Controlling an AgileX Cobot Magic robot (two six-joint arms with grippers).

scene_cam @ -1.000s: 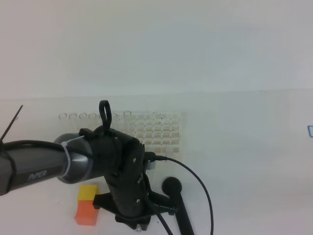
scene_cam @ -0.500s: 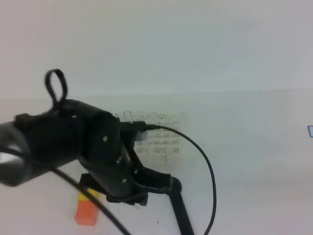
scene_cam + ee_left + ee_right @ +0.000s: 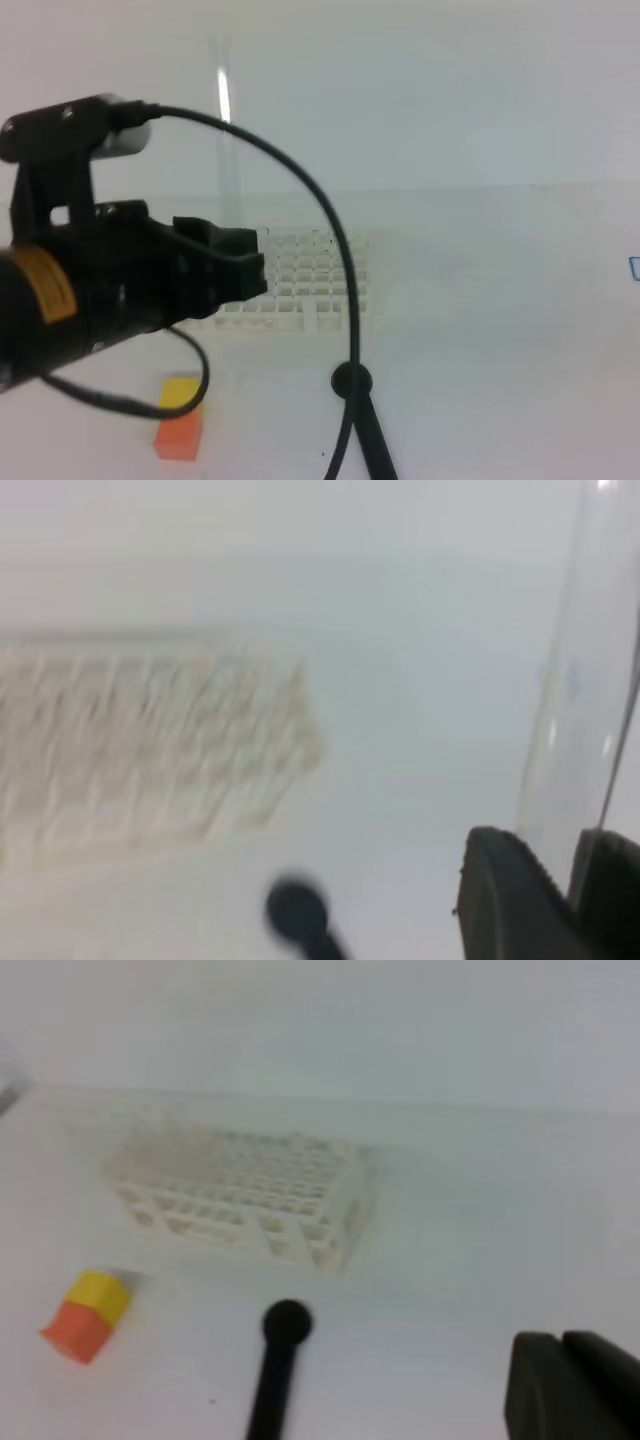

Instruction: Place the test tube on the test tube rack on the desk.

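My left gripper (image 3: 238,268) is shut on the test tube (image 3: 226,130), a clear glass tube held upright, its top high above the test tube rack (image 3: 315,280). In the left wrist view the test tube (image 3: 580,700) rises from between the black fingers (image 3: 505,900), with the rack (image 3: 150,750) blurred to the left. The white grid rack (image 3: 250,1195) stands on the white desk (image 3: 500,300). My right gripper (image 3: 565,1395) shows only in its wrist view, low at the right, its fingers together and empty.
A black round-headed rod (image 3: 352,382) lies in front of the rack, also in the right wrist view (image 3: 285,1325). An orange-and-yellow block (image 3: 178,418) sits at the front left. The left arm and its cable (image 3: 330,220) hide the rack's left part.
The left arm has risen and swung up and left, close to the camera. The clear tube now stands upright in its gripper, high above the rack.
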